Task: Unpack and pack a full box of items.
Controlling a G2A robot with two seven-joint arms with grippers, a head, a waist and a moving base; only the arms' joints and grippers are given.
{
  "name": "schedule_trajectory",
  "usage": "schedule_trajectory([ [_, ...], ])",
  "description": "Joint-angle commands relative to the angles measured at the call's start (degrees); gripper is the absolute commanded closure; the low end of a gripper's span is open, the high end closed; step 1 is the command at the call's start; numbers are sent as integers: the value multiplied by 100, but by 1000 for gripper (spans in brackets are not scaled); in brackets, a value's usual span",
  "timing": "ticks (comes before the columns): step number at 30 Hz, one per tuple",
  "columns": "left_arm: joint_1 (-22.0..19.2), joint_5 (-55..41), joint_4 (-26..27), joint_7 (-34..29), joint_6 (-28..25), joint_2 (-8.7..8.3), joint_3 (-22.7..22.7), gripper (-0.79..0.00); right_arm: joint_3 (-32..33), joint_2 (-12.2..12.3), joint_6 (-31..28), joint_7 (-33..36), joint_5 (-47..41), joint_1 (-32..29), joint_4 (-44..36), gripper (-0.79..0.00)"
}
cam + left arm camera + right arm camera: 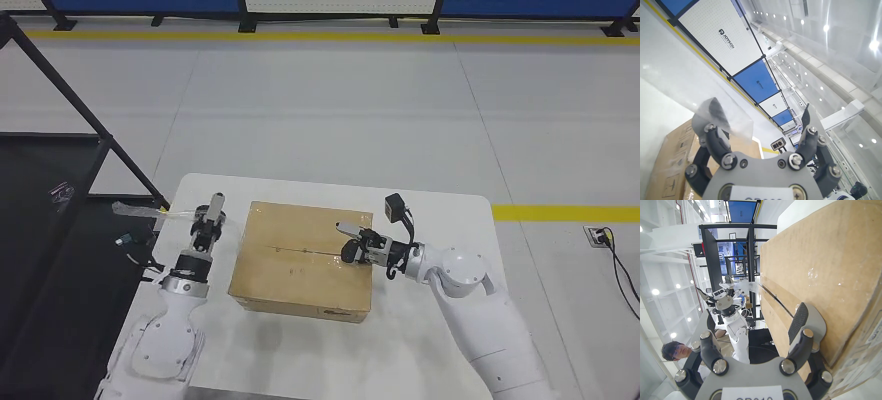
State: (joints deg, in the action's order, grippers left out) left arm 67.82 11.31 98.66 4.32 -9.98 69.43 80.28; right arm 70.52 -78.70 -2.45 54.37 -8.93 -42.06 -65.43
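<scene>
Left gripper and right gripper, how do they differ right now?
The left gripper stands beside the box, off its edge; the right gripper is over the box's top. The left gripper has clear tape clinging to one finger; the right gripper carries nothing. Both are open.

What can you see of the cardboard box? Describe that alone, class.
The cardboard box is plain brown and rectangular, lying flat on the white table, its top flaps shut along a centre seam. Handling symbols are printed on one side. The open right gripper sits at the seam's end; contact is unclear.
</scene>
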Motion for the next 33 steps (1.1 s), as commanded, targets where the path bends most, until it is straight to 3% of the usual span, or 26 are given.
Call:
schedule_trajectory([
  [1, -60, 329, -26, 32, 93, 16, -130, -785, 0, 0, 0, 0, 0, 0, 0, -785],
  [13, -405, 1135, -319, -112, 284, 114, -681, -785, 0, 0, 0, 0, 0, 0, 0, -785],
  [33, -623, 1664, -551, -426, 298, 245, -1144, -785, 257, 161, -3, -480, 9, -679, -956, -785],
])
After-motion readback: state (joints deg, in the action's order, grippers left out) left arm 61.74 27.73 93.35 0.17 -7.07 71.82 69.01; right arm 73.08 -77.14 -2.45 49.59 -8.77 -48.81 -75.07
